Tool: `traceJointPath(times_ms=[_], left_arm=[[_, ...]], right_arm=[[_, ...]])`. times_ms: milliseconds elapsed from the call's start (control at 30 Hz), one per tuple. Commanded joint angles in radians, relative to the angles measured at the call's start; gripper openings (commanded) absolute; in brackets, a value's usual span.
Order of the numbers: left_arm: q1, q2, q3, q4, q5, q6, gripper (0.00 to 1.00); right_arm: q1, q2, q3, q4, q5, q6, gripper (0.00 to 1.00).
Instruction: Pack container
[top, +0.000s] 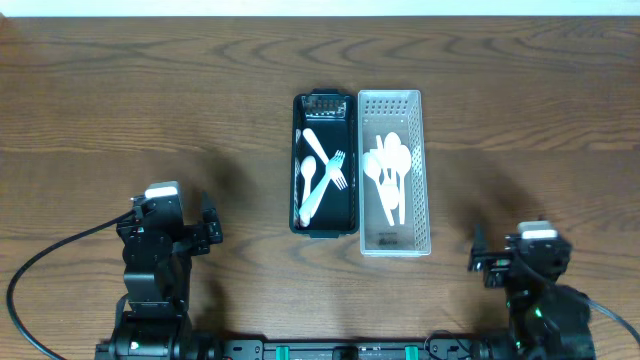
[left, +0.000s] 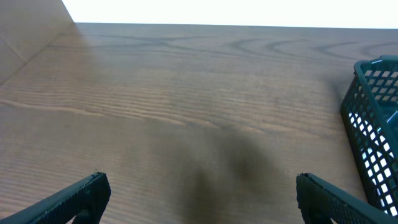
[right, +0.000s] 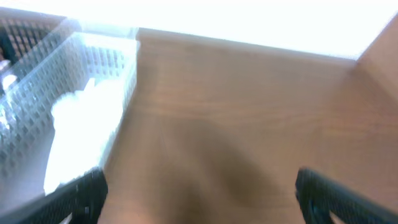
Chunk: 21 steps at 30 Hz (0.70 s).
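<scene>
Two slotted baskets stand side by side at the table's centre. The dark one holds white plastic cutlery, a fork among the pieces. The white basket holds several white spoons. My left gripper is open near the front left of the table, with bare wood between its fingers and the dark basket off to its right. My right gripper is open at the front right, with the white basket to its left. Neither gripper holds anything.
The wooden table spreads wide on both sides of the baskets. A black cable loops from the left arm toward the front edge. The far table edge shows in both wrist views.
</scene>
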Motion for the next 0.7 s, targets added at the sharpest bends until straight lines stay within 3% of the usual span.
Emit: traceJointPath(times_ms=[0,133,300,533,667], left_arm=[[-0.005,-0.005,-0.002,-0.002,-0.012,0.014,0.98],[-0.005,-0.005,-0.002,-0.002,-0.012,0.014,0.98],[-0.005,-0.005,-0.002,-0.002,-0.012,0.014,0.98],[-0.005,-0.005,-0.002,-0.002,-0.012,0.014,0.98],[-0.005,-0.005,-0.002,-0.002,-0.012,0.014,0.98]], right_arm=[[0.022,-0.015,-0.059,0.164,-0.029,-0.009,0.99],[0.024,-0.015,-0.193,0.446,-0.03,0.0,0.99],[0.037,-0.018,-0.34,0.631,-0.032,0.005,1.0],[0.034,-0.018,-0.34,0.439,0.003,0.069,0.99],[0.034,-0.018,-0.34,0.446,-0.021,0.081,0.99]])
